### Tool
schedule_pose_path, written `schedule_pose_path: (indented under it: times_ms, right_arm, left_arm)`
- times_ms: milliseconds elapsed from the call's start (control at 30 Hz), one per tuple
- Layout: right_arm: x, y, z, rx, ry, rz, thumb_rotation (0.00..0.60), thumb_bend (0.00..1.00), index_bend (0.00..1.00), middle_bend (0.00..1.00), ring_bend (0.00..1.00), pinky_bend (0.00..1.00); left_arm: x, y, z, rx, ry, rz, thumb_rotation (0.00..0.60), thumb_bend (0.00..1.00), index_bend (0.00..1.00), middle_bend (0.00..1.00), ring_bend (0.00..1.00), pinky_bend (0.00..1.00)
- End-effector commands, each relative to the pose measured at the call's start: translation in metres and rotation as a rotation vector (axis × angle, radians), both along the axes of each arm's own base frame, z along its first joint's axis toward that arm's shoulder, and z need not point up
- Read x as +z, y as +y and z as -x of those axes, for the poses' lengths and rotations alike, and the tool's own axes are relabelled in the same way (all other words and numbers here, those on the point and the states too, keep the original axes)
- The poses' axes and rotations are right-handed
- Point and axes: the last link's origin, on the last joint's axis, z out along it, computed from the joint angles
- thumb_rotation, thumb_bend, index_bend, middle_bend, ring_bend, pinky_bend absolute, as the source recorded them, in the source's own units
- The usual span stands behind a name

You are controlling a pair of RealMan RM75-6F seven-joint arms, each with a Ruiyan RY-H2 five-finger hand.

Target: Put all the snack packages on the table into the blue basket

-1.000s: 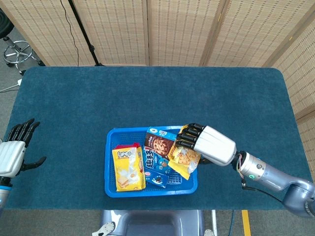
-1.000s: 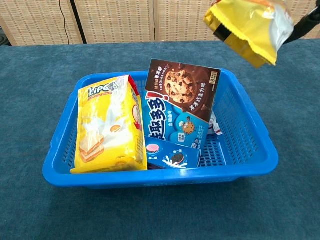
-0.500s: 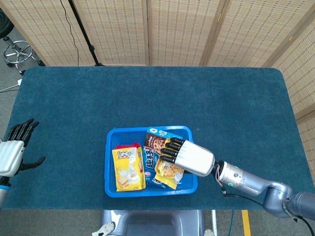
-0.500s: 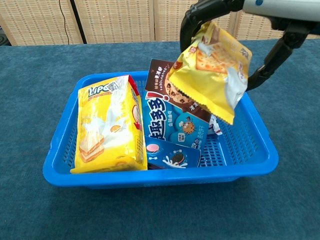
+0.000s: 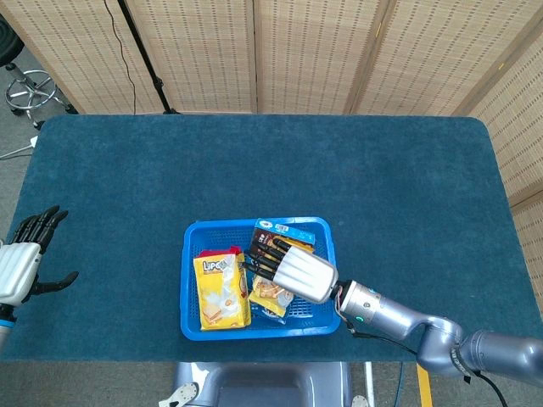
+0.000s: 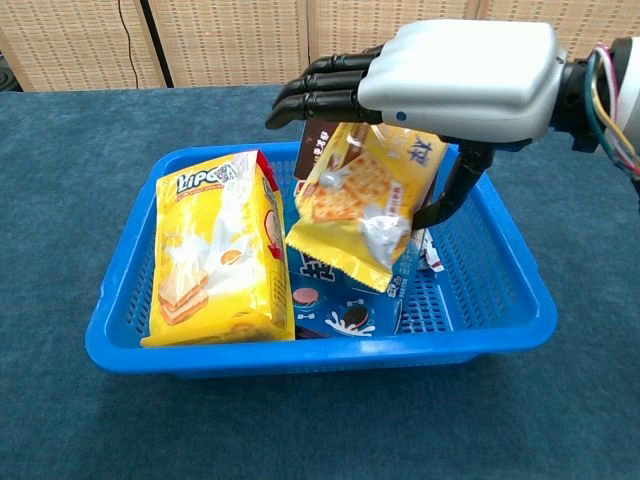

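The yellow cracker bag (image 6: 362,205) is loose beneath the open right hand (image 6: 440,75) above the blue basket (image 6: 500,300); the left hand (image 5: 24,263) is kept open and empty.

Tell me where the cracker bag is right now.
The cracker bag is loose beneath the open right hand over the middle of the blue basket, just right of the yellow Lipo pack and in front of the cookie box.
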Motion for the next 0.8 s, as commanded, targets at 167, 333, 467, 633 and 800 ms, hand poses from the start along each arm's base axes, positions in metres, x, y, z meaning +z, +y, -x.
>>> schedule_pose_path:
  times_ms: [167,333,467,633,800]
  right_arm:
    - [0.019,0.012,-0.011,-0.032,-0.022,-0.006,0.6,0.0,0.0,0.0,0.0,0.09]
    - [0.064,0.003,-0.01,-0.105,-0.079,0.102,0.6,0.0,0.0,0.0,0.0,0.08]
    - [0.096,-0.006,0.016,-0.224,-0.125,0.178,0.6,0.0,0.0,0.0,0.0,0.07]
    - [0.123,-0.008,0.074,-0.41,-0.183,0.241,0.6,0.0,0.0,0.0,0.0,0.04]
    - [0.133,0.012,0.148,-0.655,-0.252,0.269,0.6,0.0,0.0,0.0,0.0,0.02]
  left_arm:
    - [0.0,0.0,0.0,0.003,0.002,-0.001,0.6,0.19,0.0,0.0,0.0,0.0]
    - [-0.001,-0.003,0.001,0.001,0.017,-0.007,0.6,0.19,0.0,0.0,0.0,0.0]
    - [-0.002,-0.007,0.004,0.004,0.046,-0.026,0.6,0.2,0.0,0.0,0.0,0.0]
    - [-0.003,-0.015,0.01,-0.001,0.074,-0.049,0.6,0.19,0.0,0.0,0.0,0.0]
    - [-0.009,-0.033,0.02,-0.002,0.094,-0.119,0.6,0.19,0.0,0.0,0.0,0.0]
